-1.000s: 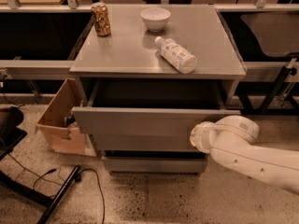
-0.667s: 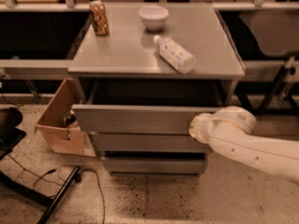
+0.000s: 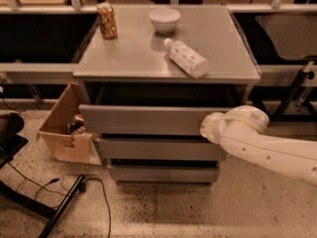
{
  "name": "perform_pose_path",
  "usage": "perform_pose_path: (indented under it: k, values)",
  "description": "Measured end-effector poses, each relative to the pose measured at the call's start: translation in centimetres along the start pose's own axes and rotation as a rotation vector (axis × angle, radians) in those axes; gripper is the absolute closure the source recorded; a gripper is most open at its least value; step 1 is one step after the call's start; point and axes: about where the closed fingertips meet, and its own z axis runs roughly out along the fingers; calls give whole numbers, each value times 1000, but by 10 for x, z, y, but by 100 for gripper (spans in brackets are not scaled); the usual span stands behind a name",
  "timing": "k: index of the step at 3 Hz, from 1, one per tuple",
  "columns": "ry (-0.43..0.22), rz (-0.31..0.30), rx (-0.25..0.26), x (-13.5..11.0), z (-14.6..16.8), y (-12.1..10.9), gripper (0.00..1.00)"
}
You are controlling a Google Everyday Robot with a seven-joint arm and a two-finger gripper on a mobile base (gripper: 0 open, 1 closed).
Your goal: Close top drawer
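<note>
The top drawer [image 3: 143, 120] is a wide grey metal drawer with a plain flat front, under the top of a grey cabinet [image 3: 133, 58]. It stands a little way out, with a dark gap above and behind its front panel. My gripper [image 3: 208, 127] is at the end of the white arm [image 3: 267, 150], which comes in from the right. It sits against the right end of the drawer's front panel.
Two shorter grey drawers [image 3: 158, 150] sit below. On the cabinet top are a can [image 3: 106, 20], a white bowl [image 3: 164, 19] and a white bottle [image 3: 186, 58] lying on its side. An open cardboard box [image 3: 64, 128] stands at the left, with cables [image 3: 94, 192] on the floor.
The drawer front has moved back toward the cabinet and sticks out less. My arm has followed it inward, staying against its right end.
</note>
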Motion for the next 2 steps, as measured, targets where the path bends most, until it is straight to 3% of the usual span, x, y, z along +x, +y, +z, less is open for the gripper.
perform_pose_path:
  k: [1,2]
  values:
    - [0,0,0,0,0,0,83]
    - [0,0,0,0,0,0,60]
